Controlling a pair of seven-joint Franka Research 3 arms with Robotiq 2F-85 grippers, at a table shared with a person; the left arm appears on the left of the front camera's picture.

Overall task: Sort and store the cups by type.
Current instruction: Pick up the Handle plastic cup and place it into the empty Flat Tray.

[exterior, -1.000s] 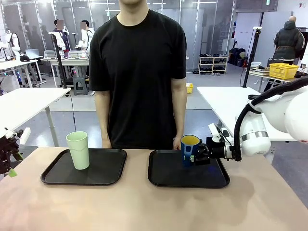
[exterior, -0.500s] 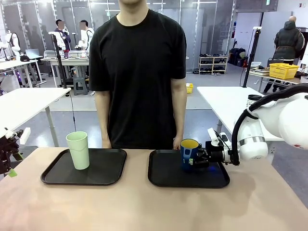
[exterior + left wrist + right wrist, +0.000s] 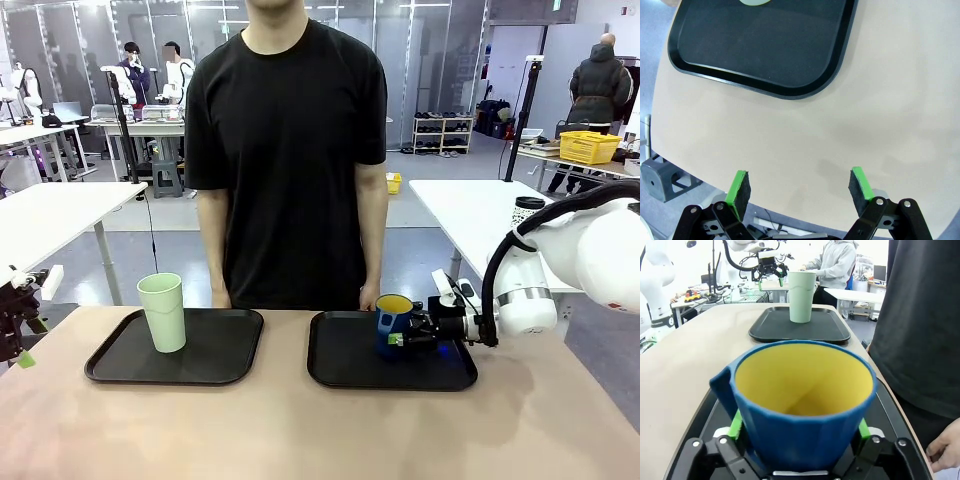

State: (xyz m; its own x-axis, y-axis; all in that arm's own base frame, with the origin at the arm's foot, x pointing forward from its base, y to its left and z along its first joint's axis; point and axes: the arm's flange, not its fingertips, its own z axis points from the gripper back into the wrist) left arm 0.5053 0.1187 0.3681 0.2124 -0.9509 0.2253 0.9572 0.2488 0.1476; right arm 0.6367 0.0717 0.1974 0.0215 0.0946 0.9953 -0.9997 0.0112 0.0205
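Blue mug (image 3: pixel 394 322), upright on the right tray (image 3: pixel 350 370), right gripper (image 3: pixel 402 338) spread either side of it, apparently letting go; green tumbler (image 3: pixel 162 312) on the left tray (image 3: pixel 120 365); left gripper (image 3: pixel 799 185) spread, empty; next: back straight off without tipping mug.

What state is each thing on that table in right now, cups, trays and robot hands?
Blue mug: upright, on the right tray, between the right hand's fingers.
Green tumbler: upright, on the left tray.
Right tray: flat, holding the mug.
Left tray: flat, holding the tumbler.
Right hand: around the mug, grip unclear.
Left hand: open, empty.
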